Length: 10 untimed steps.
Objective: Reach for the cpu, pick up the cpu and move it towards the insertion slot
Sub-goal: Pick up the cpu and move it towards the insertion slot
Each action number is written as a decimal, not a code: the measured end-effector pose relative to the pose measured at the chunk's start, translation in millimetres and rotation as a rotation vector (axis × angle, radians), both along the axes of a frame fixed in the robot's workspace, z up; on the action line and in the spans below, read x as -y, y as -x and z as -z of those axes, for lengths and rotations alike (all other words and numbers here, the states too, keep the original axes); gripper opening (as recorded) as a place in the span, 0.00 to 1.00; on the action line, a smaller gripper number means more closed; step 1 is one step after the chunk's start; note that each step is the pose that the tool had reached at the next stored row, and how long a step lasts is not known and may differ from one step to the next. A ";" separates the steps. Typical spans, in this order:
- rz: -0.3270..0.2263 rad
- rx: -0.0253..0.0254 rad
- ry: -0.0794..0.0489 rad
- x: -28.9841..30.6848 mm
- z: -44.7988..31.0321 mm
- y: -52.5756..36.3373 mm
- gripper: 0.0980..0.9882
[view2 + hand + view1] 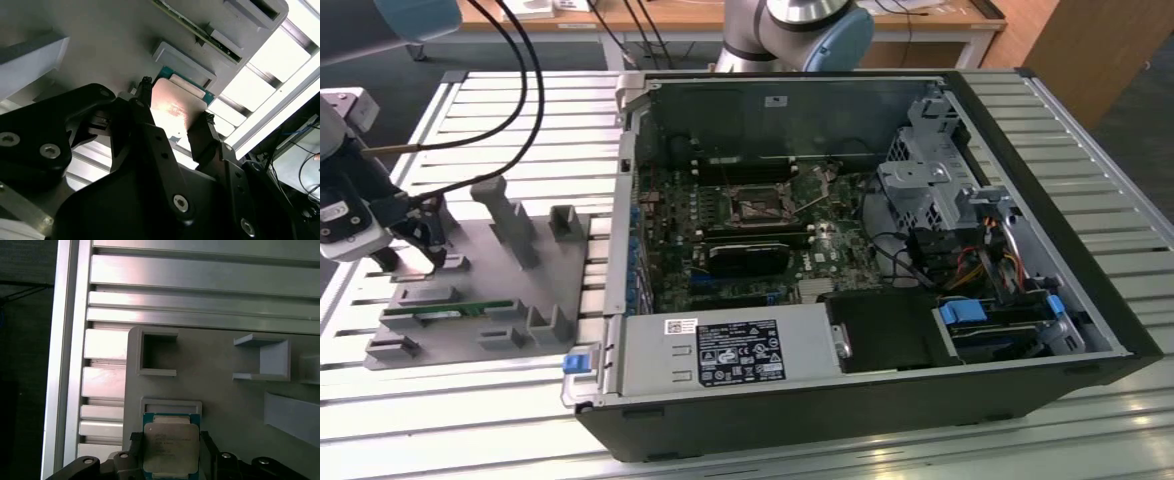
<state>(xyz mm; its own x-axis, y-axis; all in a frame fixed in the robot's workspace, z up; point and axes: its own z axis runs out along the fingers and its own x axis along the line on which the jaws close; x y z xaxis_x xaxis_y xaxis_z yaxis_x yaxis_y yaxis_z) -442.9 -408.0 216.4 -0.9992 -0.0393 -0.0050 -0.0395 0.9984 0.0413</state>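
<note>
While the tool [176, 100] straddles the chip [171, 447], lifted over its tray [467, 280] at the exterior view's left, and is clenched on it, the socket [758, 207] lies well apart.

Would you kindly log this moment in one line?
pincer: at silvery-grey square metal cpu | cpu: held above grey fixture tray

Workshop-lab bench: slatted aluminium table [480, 110], opened computer case [854, 425]

cpu [171, 447]: square, silvery-grey top, green rim, held above grey fixture [225, 405]. insertion slot [758, 208]: silver-framed, dark centre, on motherboard [670, 215].
</note>
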 end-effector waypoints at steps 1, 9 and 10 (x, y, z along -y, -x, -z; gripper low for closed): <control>0.000 -0.0002 0.000 0.0 -0.1 0.0 0.49; 0.000 -0.0003 0.000 0.0 -5.7 0.0 0.49; 0.000 -0.0003 0.000 0.0 -6.5 0.0 0.49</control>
<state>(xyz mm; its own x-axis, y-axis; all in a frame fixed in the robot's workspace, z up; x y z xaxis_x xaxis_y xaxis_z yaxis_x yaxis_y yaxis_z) -442.9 -408.0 222.8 -0.9992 -0.0393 -0.0047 -0.0394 0.9984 0.0414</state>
